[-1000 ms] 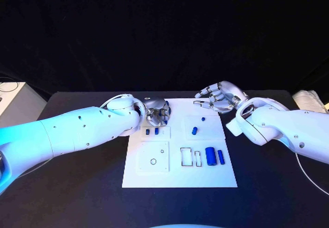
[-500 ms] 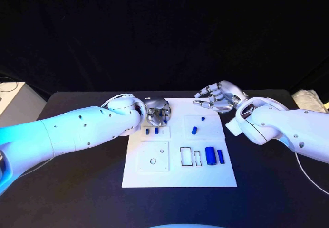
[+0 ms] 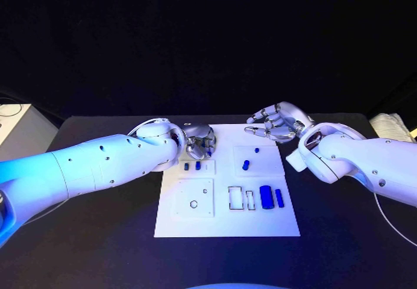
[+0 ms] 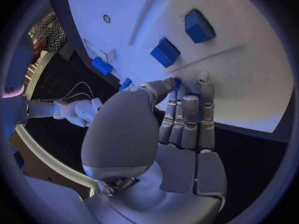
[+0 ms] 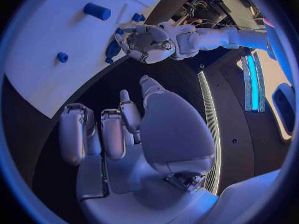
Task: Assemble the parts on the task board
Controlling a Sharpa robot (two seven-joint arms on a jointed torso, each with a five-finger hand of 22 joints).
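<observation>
The white task board [image 3: 228, 214] lies in the middle of the black table. My left hand [image 3: 198, 141] is at the board's far left corner, fingertips down on it, pinching a small blue part [image 4: 176, 81] between thumb and fingers. That part also peeks out under the left hand [image 5: 146, 41] in the right wrist view. Two small blue parts [image 3: 192, 166] stand just in front of that hand. My right hand [image 3: 278, 122] hovers past the board's far right corner, fingers loosely apart, holding nothing. Near it a blue peg [image 3: 246, 164] and a smaller blue piece [image 3: 257, 150] lie on the board.
Two larger blue parts [image 3: 272, 197] lie at the board's right side beside narrow rectangular slots [image 3: 236, 198]. A square plate with small holes [image 3: 194, 198] sits on the board's left front. A white box [image 3: 15, 129] stands at the table's far left.
</observation>
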